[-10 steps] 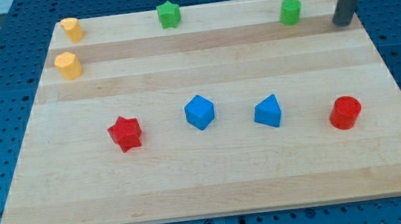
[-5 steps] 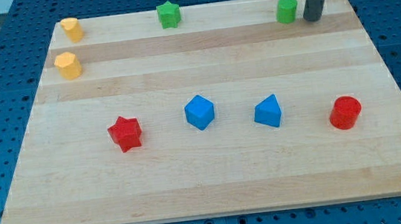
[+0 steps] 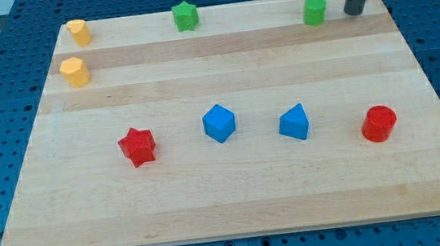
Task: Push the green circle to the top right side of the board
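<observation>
The green circle point(image 3: 315, 11) stands near the board's top right, just below the top edge. My tip point(image 3: 353, 12) rests on the board to the right of the green circle, a short gap apart, not touching it. The dark rod rises from the tip out of the view's top.
A green star point(image 3: 185, 16) sits at top centre. Two yellow blocks point(image 3: 78, 31) point(image 3: 74, 72) sit at top left. A red star point(image 3: 137, 145), blue cube point(image 3: 219, 123), blue wedge-like block point(image 3: 294, 122) and red cylinder point(image 3: 379, 123) form a row across the lower middle. The wooden board point(image 3: 237, 207) lies on a blue pegboard.
My tip moved left to just beside the green circle, nudging it slightly left, then drew back to the right and a little up. The other blocks have not moved.
</observation>
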Robot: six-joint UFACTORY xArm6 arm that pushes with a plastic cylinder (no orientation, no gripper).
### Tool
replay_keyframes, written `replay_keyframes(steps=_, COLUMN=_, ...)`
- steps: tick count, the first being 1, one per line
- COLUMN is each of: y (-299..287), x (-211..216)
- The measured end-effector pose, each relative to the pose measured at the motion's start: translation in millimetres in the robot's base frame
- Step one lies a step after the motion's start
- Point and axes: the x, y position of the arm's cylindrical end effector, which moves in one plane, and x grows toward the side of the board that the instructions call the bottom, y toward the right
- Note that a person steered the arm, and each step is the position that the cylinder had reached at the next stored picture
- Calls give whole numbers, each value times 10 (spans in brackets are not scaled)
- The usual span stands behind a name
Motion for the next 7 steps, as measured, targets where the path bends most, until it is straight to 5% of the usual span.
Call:
replay_keyframes(steps=2, y=-811, x=397)
replay_keyframes(steps=5, y=-599, x=-370)
replay_keyframes(steps=7, y=-1169, x=-61)
